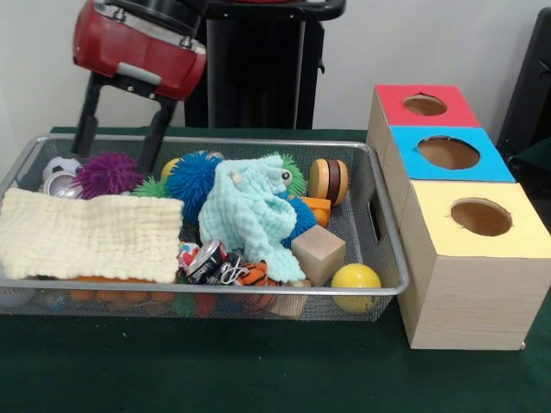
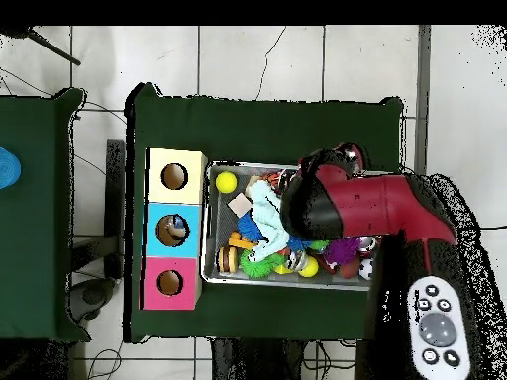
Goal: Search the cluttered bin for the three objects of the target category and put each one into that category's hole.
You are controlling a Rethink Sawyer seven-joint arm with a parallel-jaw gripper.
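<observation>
My gripper (image 1: 116,155) hangs open over the near left part of the wire bin (image 1: 392,258), its two black fingers (image 1: 87,116) spread wide. A purple spiky ball (image 1: 108,172) sits behind and below the tips, and I cannot tell whether they touch it. Beside it lie a green spiky ball (image 1: 153,187) and a blue spiky ball (image 1: 191,179). Right of the bin stand three boxes with holes in their tops: red (image 1: 422,105), blue (image 1: 448,152), yellow (image 1: 480,217). In the overhead view the arm (image 2: 366,203) hides the gripper and much of the bin (image 2: 208,223).
The bin also holds a cream cloth (image 1: 86,234), a mint cloth (image 1: 254,215), a wooden cube (image 1: 317,254), a yellow ball (image 1: 355,282), a wooden burger (image 1: 329,181), a soda can (image 1: 207,258) and a small soccer ball (image 1: 58,172).
</observation>
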